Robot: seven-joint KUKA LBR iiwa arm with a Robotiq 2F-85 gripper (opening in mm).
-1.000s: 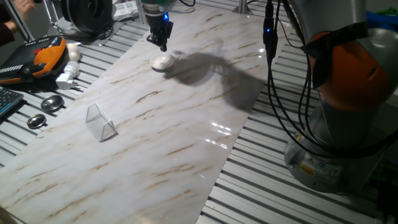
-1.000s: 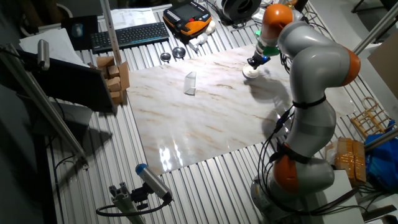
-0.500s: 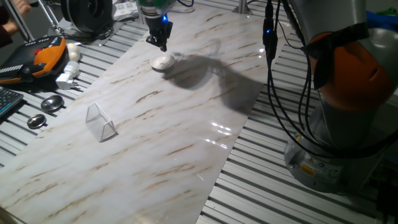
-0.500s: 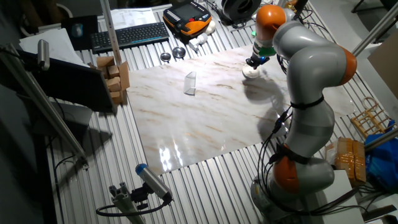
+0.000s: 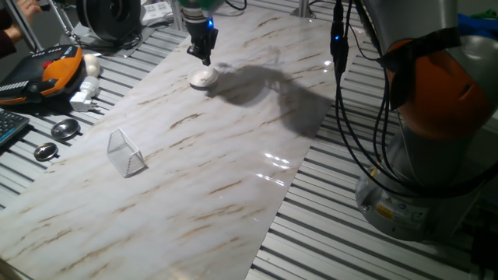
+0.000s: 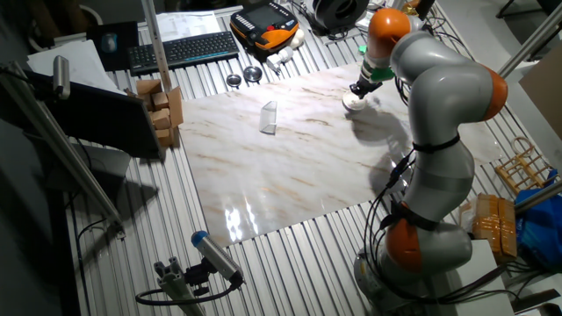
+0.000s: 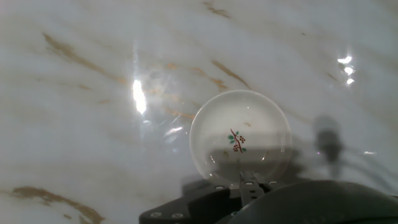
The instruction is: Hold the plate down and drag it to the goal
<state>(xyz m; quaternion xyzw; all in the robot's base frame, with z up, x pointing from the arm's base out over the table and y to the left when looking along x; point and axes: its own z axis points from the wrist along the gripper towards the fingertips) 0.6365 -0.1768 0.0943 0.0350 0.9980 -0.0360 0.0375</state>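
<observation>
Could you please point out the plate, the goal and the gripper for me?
plate (image 7: 239, 134), hand view, on its flat centre just above the small red mark.
goal (image 5: 125, 152), one fixed view, on its clear sloping face.
gripper (image 5: 204, 59), one fixed view, at the fingertips above the plate.

Bright overhead light; glare patches on the marble tabletop (image 5: 233, 155), arm shadow.
</observation>
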